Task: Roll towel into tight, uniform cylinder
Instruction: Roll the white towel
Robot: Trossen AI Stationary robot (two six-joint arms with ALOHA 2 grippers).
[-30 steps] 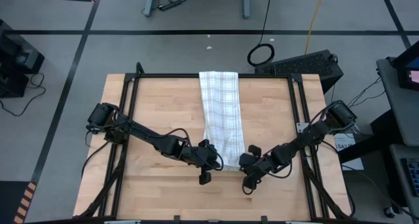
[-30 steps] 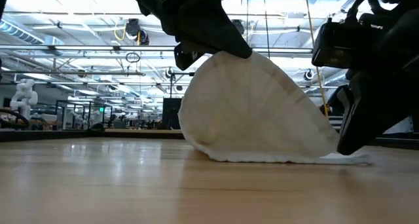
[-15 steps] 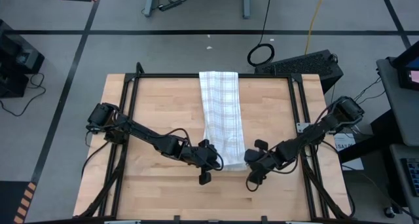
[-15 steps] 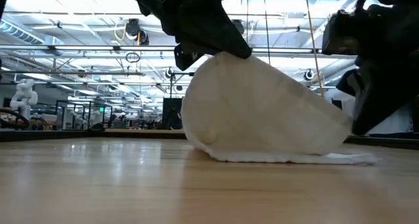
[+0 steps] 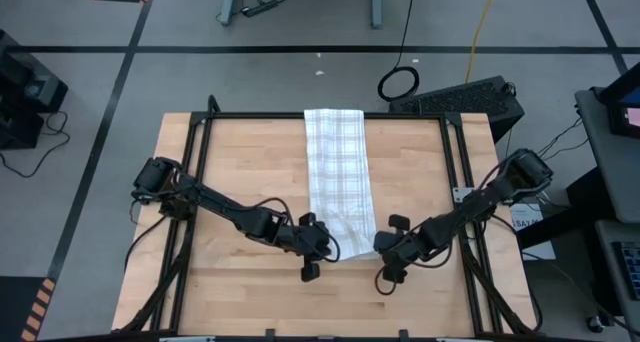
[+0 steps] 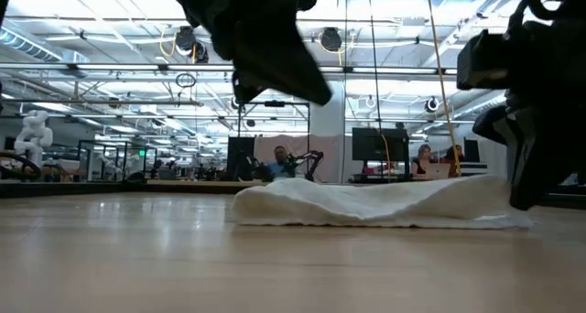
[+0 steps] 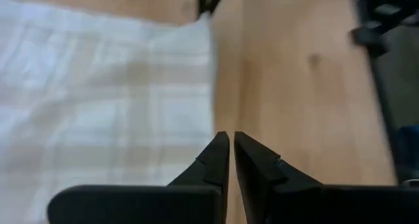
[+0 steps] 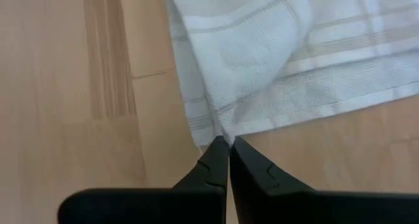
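Observation:
The white checked towel (image 5: pixel 338 172) lies as a long strip from the table's far edge to its near middle. Its near end rests low and rumpled on the wood (image 6: pixel 375 203). My left gripper (image 5: pixel 322 244) is beside the near end's left corner, raised above the cloth (image 6: pixel 275 66). Its fingers (image 7: pixel 232 142) stand a narrow gap apart and hold nothing. My right gripper (image 5: pixel 384 244) is shut at the towel's near right corner (image 8: pixel 229 144), low over the table. My right gripper pinches the towel's near right corner (image 8: pixel 219 133) between its two fingertips, only at the cloth's very tip. It comes from the table's right side, slanting down. The corner is raised slightly (image 6: pixel 502 180), and the rest of the towel lies slack on the table.
Black frame rails (image 5: pixel 200 182) run along the table's left, right and far sides. Bare wood (image 5: pixel 250 162) lies on either side of the towel. People sit at desks in the room beyond the table (image 6: pixel 279 157).
My left gripper has let go of the towel's near end, which it held lifted in a dome. That end has fallen and lies low on the table. My right gripper has shifted a little toward the table's right edge, still at the corner.

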